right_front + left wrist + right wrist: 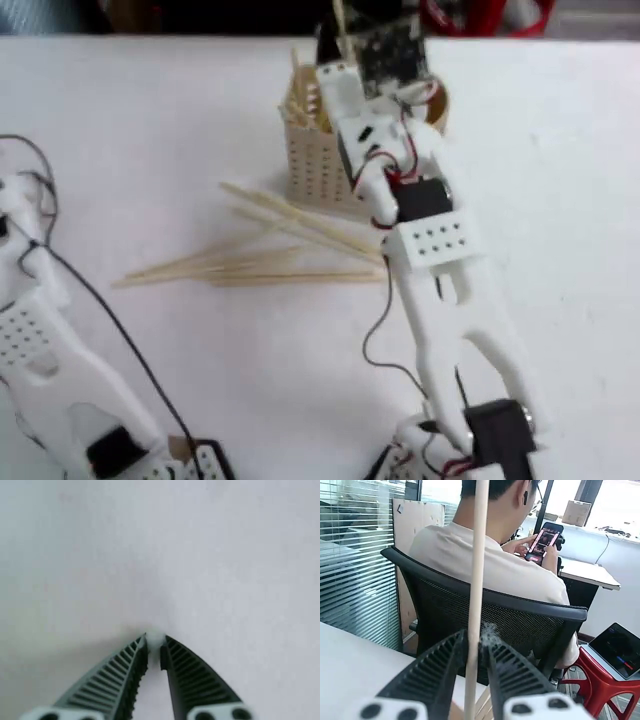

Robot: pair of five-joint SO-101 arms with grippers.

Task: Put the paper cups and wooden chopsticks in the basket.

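1. Nearest to me, the left arm [50,370] lies low at the near left corner of the table [150,130].
2. In its wrist view, the left gripper [155,639] points down at the bare table top. Its jaws are drawn together, with only a thin slit between the tips, and they grasp nothing.
3. Further in, a bundle of loose chopsticks [260,255] lies flat on the table. They are fanned out and cross each other, between the two arms and just in front of the basket [315,165].
4. The basket is white with small holes and stands upright near the far edge. A few sticks [300,95] stand inside it and lean over its rim.
5. The right arm [440,290] stretches from the near edge up and over the basket.
6. The right gripper [474,635] is clenched on one chopstick [479,555], which stands upright between the jaws, above the basket.
7. Behind this arm, beside the basket, I see a tan rim [441,108]. I cannot tell if it is a paper cup.
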